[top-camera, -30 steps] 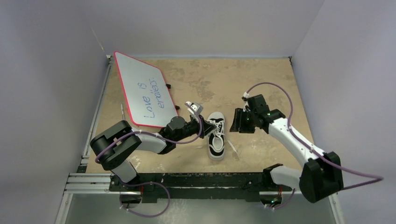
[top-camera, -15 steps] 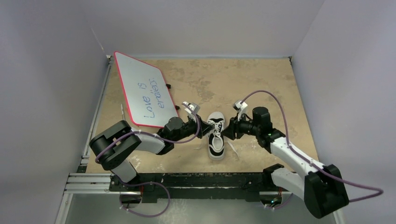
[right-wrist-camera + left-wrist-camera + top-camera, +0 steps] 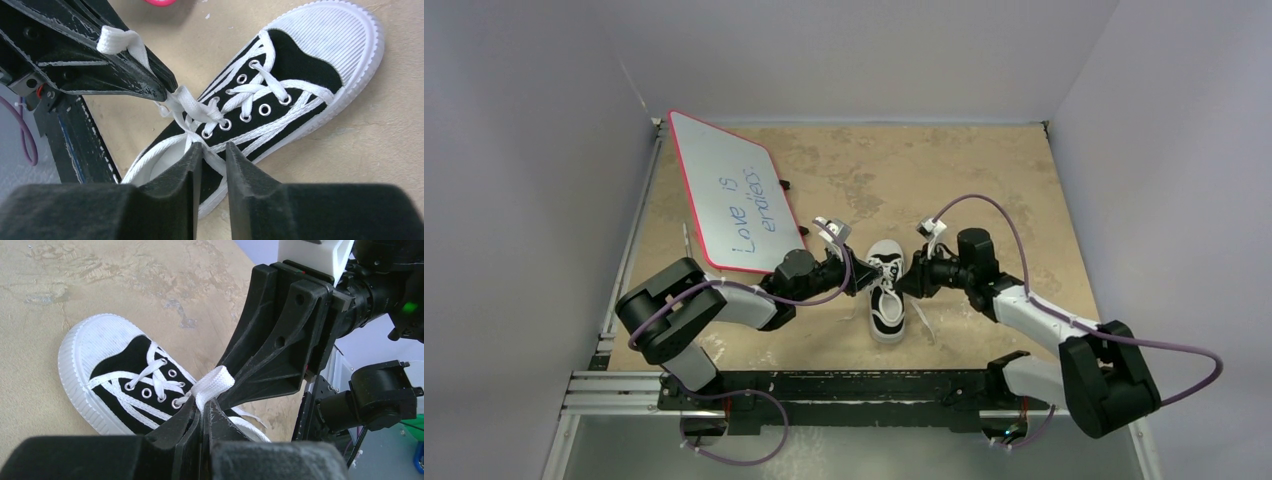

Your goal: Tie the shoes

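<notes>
left wrist: left gripper [image 3: 202,409] clamped on white lace [image 3: 214,383] | right wrist: right gripper [image 3: 212,150] slightly apart above sneaker [image 3: 300,65], lace contact unclear

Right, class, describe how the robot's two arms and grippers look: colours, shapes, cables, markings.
The left arm and right arm share white shells with black joints. A purple cable loops along each. The left gripper and right gripper are black, each with two flat, tapering fingers, the left's edges scuffed pale.
</notes>
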Available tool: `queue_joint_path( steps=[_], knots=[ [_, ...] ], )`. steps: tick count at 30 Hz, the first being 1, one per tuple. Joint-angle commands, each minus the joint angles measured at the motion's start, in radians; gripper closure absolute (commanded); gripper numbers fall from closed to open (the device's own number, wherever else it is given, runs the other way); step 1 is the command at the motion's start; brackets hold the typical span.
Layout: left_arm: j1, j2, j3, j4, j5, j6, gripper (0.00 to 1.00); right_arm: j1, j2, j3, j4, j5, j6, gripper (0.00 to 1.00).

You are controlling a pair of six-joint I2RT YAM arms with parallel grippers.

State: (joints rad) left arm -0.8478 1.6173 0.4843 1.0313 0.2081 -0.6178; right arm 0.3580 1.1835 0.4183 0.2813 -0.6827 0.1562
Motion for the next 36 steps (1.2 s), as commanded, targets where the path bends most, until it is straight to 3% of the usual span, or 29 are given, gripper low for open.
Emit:
queue_joint_path(
  steps=[1, 6, 13, 20, 27, 36],
  knots=[
    [0.011, 0.005, 0.025, 0.075, 0.03, -0.016, 1.0, -0.002, -0.048, 0.013, 0.035, 0.039, 0.048, 0.79],
    [0.012, 0.01, 0.037, 0.064, 0.036, -0.014, 1.0, -0.004, -0.06, 0.058, -0.074, 0.089, 0.087, 1.0],
    [0.012, -0.031, 0.07, -0.072, 0.058, 0.033, 1.0, -0.003, -0.114, 0.09, -0.178, 0.072, 0.212, 1.0],
    [0.011, -0.064, 0.077, -0.144, 0.058, 0.059, 1.0, 0.009, -0.043, 0.101, -0.111, -0.086, 0.339, 1.0],
    [0.011, -0.06, 0.078, -0.117, 0.06, 0.04, 1.0, 0.033, 0.044, 0.148, -0.108, -0.074, 0.36, 1.0],
    [0.01, -0.113, 0.042, -0.125, 0.042, 0.03, 1.0, 0.033, 0.038, 0.148, -0.14, 0.014, 0.38, 1.0]
  ],
)
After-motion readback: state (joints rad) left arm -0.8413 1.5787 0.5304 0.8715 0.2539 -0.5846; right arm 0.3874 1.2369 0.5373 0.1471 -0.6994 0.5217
